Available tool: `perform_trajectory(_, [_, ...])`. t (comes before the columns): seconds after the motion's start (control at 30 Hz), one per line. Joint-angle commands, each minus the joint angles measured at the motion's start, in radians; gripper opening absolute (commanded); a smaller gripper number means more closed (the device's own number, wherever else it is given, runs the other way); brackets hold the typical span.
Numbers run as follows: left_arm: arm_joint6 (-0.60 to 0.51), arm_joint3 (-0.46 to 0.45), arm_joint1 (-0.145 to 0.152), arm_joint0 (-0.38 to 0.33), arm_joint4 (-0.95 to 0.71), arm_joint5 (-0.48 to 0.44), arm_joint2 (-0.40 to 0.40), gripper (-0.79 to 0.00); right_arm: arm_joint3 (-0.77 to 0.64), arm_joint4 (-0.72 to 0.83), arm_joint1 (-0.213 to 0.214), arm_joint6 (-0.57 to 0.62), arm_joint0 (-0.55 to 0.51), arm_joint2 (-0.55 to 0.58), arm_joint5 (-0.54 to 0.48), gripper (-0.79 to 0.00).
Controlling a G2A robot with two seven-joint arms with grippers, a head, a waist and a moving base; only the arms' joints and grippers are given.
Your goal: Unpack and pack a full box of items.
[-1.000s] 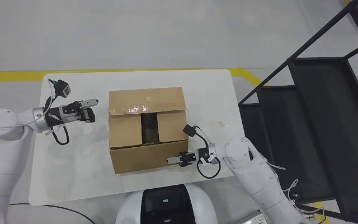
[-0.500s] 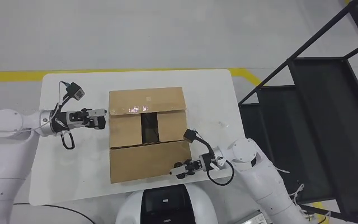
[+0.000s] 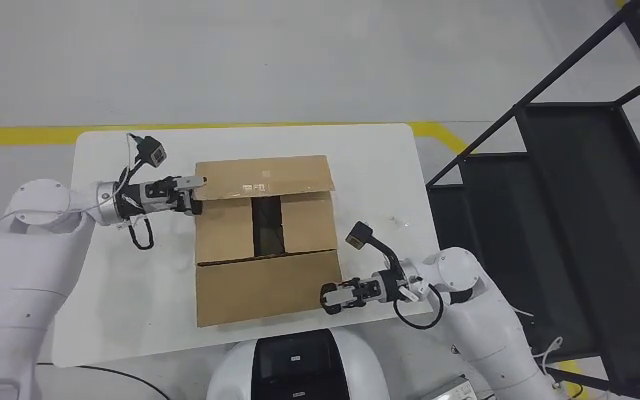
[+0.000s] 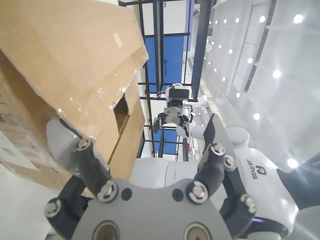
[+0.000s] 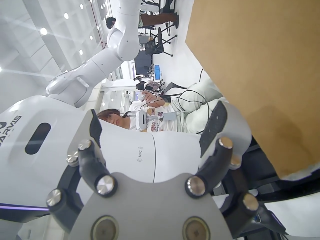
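Over the last second the left jaws have travelled in from the bench's left part to the box's far flap, while the right jaws have slid a little way right along the box's near side, and the forearm behind them has swung outward.

The left jaws are spread. One finger is tucked against the taped edge of that flap at its left end, and the other finger stands off it in open air. The right jaws are spread too and grip nothing. They are raised at the near right corner of the opened near flap, with one finger just beside that flap; whether it touches cannot be told.

The box stands in the middle of the white bench. Its near long flap is laid outward, the far one lies inward, and the two short flaps lie inward over the opening, with a dark gap between them. These short flaps cover most of the inside, and nothing in the gap can be made out.

Around the bench is a pale grey floor crossed by a yellow line along the far edge. Black metal stairs rise on the robot's right.
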Motion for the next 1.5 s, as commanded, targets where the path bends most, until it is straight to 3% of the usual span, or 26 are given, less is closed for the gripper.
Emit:
perform_trajectory(0.0, [-0.003,0.004,-0.003,-0.007,-0.032,-0.023,-0.007,0.0,0.0,0.003,0.002,-0.001,-0.002,-0.001,0.0,0.0])
perform_trajectory(0.17, [0.032,0.016,-0.015,-0.043,-0.109,-0.043,-0.014,0.0,0.007,0.008,0.008,-0.011,0.0,-0.009,-0.001,0.0])
perform_trajectory(0.3, [0.088,0.045,-0.041,-0.102,-0.15,-0.006,0.033,0.0,0.01,0.011,0.013,-0.02,0.003,-0.012,0.001,0.0])
perform_trajectory(0.47, [0.154,0.143,-0.09,-0.21,-0.132,0.009,0.136,0.0,-0.003,0.017,0.02,-0.028,-0.003,-0.004,-0.001,0.0])
perform_trajectory(0.63, [0.29,0.267,-0.142,-0.303,-0.068,0.017,0.228,0.0,-0.009,0.023,0.028,-0.041,-0.019,0.007,-0.003,0.0])
perform_trajectory(0.73, [0.393,0.335,-0.175,-0.339,-0.056,0.049,0.273,0.0,-0.013,0.017,0.032,-0.047,-0.024,0.007,-0.003,0.0])
perform_trajectory(1.03, [0.559,0.515,-0.259,-0.42,0.058,0.111,0.39,0.0,-0.031,0.02,0.042,-0.058,-0.034,0.0,-0.01,0.0])
perform_trajectory(1.47, [0.472,0.687,-0.314,-0.471,0.111,0.163,0.428,0.0,-0.033,0.016,0.056,-0.059,-0.023,-0.012,0.0,0.0])
